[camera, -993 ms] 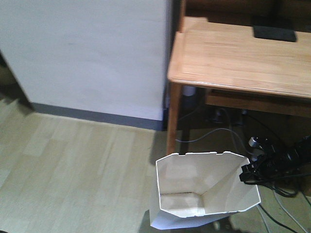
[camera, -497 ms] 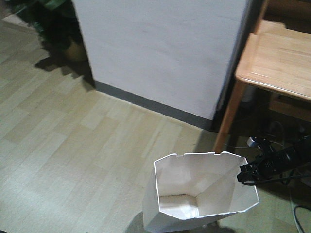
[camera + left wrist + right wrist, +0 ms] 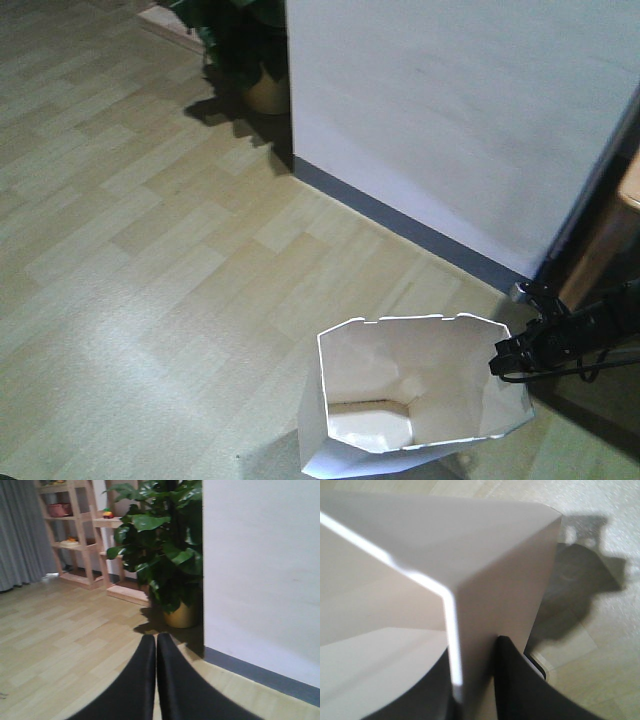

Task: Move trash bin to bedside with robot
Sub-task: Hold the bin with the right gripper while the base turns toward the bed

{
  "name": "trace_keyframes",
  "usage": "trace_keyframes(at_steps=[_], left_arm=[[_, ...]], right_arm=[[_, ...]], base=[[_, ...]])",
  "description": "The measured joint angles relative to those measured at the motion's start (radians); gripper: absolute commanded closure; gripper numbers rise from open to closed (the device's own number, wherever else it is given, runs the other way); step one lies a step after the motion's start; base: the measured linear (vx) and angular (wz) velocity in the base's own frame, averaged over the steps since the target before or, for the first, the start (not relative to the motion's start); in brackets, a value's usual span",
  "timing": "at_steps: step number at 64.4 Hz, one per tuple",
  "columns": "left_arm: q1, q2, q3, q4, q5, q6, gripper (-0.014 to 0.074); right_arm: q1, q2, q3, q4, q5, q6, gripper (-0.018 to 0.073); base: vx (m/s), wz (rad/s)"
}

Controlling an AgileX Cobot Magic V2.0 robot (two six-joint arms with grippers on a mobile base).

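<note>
Where the right wrist camera looks closest, we see the right end effector (image 3: pixel 472 680) clamped on a corner of the trash bin (image 3: pixel 420 540). One dark finger (image 3: pixel 520 685) lies against the outside of the thin white wall and the other sits inside, with the rim's bright edge running between them. Only the front view shows the whole open top of the bin. It hangs above the pale wood-look floor (image 3: pixel 150 250) low in the frame, near the white wall (image 3: pixel 450 120), with the black arm reaching in from the right to its right rim. In that view the grip itself is too small and dark for us to read, and the bin's lower outside runs to the bottom edge. The left end effector (image 3: pixel 156 642) shows only in its own camera, fingers pressed together with nothing between them, above the floor. Beyond it stand a leafy plant (image 3: pixel 165 540) in a yellowish pot (image 3: pixel 181 616) at the wall's corner, then wooden shelves (image 3: pixel 75 530) and a grey curtain (image 3: pixel 20 535), dim and blurred.
</note>
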Motion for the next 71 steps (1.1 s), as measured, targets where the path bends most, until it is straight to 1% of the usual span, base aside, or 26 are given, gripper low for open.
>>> trace_keyframes(at_steps=[33, 71], left_arm=[[0.0, 0.0, 0.0, 0.0, 0.0, 0.0, 0.0603], [0.0, 0.0, 0.0, 0.0, 0.0, 0.0, 0.0603]], right_arm=[[0.0, 0.0, 0.0, 0.0, -0.008, 0.0, 0.0564], [0.0, 0.0, 0.0, 0.007, -0.009, 0.0, 0.0564]], base=[[0.09, 0.47], [0.16, 0.64]])
